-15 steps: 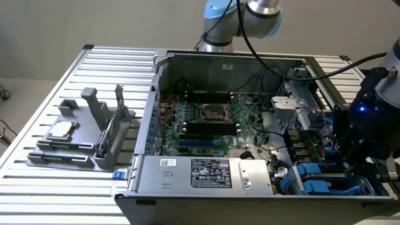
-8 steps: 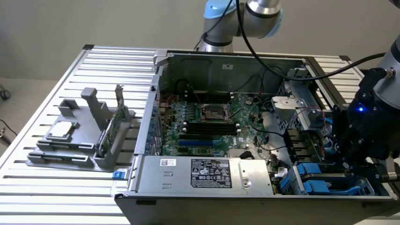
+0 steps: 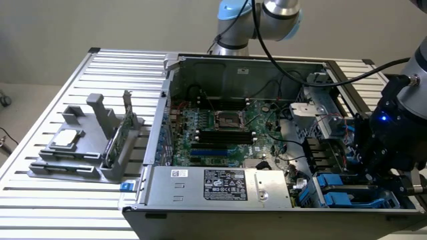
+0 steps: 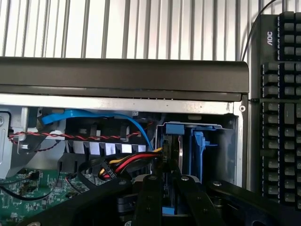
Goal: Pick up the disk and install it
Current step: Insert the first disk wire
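Black fingers [image 4: 149, 200] of the gripper [image 4: 165, 197] sat closest to the wrist camera, pressed on both sides of the disk [image 4: 173, 148]. The jaws were clenched on the disk's thin edge. The disk stood on its edge with its blue rails [image 4: 175, 128] showing, down inside the drive bay [image 4: 225, 155] at the corner of the computer case [image 4: 122, 75]. Red, yellow and black wires [image 4: 131, 164] ran up just beside it. A blue cable [image 4: 94, 115] curved above them. In the exterior view, the gripper [image 3: 393, 172] hung over the blue bays [image 3: 340, 192] at that view's right. The green board [image 3: 220, 130] lay in the middle of the open case. A grey holder [image 3: 93, 150] stood on the table [image 3: 40, 200] at that view's left. A keyboard [image 4: 277, 108] lay outside the case.
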Controlling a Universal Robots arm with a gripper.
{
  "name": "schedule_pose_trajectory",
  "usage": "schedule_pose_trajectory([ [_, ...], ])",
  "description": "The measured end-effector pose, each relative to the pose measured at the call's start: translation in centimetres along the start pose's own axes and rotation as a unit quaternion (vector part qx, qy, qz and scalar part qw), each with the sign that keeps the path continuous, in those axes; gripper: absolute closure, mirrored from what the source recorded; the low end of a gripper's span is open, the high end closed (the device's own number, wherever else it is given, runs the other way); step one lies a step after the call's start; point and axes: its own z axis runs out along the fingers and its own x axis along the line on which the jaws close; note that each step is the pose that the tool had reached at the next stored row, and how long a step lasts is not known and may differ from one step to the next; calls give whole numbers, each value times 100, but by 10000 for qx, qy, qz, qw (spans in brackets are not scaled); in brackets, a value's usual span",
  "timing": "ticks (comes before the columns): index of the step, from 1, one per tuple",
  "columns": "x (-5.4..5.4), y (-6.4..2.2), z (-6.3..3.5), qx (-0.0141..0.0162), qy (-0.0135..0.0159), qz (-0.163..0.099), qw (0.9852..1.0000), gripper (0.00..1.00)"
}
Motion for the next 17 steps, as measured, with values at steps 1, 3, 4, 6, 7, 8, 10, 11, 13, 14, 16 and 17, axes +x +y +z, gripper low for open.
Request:
schedule_pose_trajectory([
  [1,0,0,2,-1,-1,0,10000,83],
  [3,0,-1,7,-1,-2,-1,10000,83],
  [4,0,-2,14,-2,0,0,10000,83],
  [6,-1,-4,21,-2,0,0,10000,83],
  [7,-1,-4,24,-2,-1,-1,10000,83],
  [8,-2,-5,28,-2,-2,-1,10000,83],
  [10,-2,-5,35,-2,-2,0,10000,83],
  [11,-3,-4,39,-1,-2,0,10000,83],
  [13,-3,-2,46,-1,-2,1,10000,83],
  [14,-3,-1,47,-1,-1,1,10000,83],
  [16,-3,0,48,-2,0,0,10000,83],
  [17,-3,0,47,0,0,0,10000,83],
])
